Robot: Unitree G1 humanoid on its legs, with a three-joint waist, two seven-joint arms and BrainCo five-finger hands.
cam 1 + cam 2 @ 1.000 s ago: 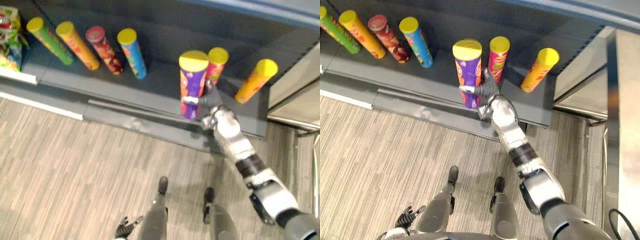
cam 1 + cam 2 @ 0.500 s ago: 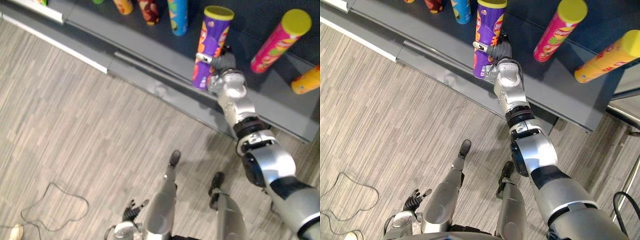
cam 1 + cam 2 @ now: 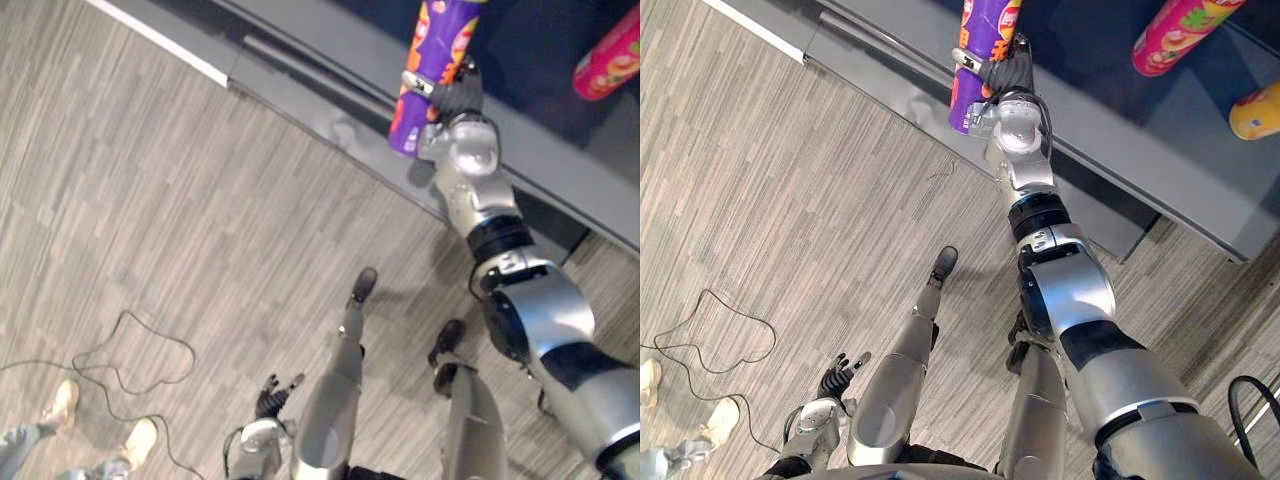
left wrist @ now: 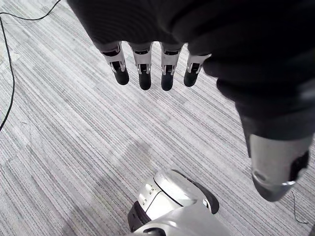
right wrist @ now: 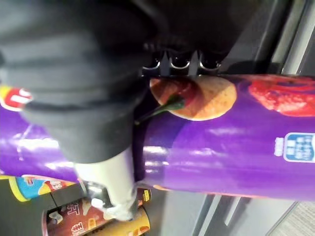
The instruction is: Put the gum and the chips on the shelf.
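gripping purple can (image 3: 445, 35): right hand (image 3: 460, 100); wrist view: left fingers (image 4: 144, 78) straight

Setting: a shop, or a mock-up of one. Evidence: a long, low, dark grey display shelf (image 3: 1110, 150) with a flat deck and a paler front lip. A purple chips can (image 3: 430, 70) is at the shelf's front lip. A pink can (image 3: 1175, 30) and a yellow can (image 3: 1258, 110) sit farther back on its deck, well apart. More printed cans (image 5: 66, 222) stand along the shelf. A grey striped floor (image 3: 180, 220) runs in front of it.
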